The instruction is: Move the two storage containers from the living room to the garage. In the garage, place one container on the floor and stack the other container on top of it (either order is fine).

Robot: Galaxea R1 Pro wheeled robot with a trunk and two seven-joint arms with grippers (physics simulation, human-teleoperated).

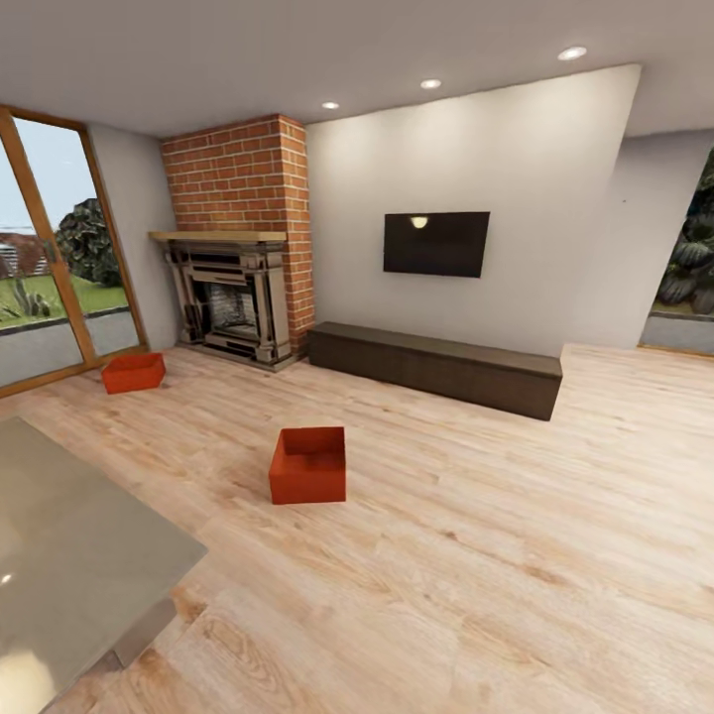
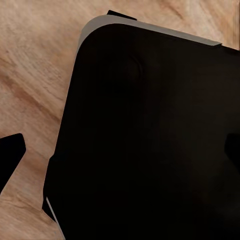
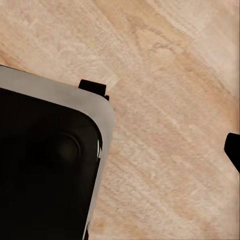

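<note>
Here the left tool's state cannot be told: in the left wrist view a dark fingertip (image 2: 11, 150) shows over plank flooring beside the robot's black base (image 2: 150, 140). The right tool is equally unreadable, one dark tip (image 3: 233, 149) at the frame edge.

Well ahead of both tools, the nearer storage container (image 1: 308, 464) sits open-topped and apparently empty on the wood floor (image 1: 476, 575); the farther storage container (image 1: 133, 372) lies by the brick fireplace (image 1: 236, 297), contents unclear.

Both look rigid, light, smooth-walled, likely slippery; pinching opposite rims with both tools seems safest.
</note>
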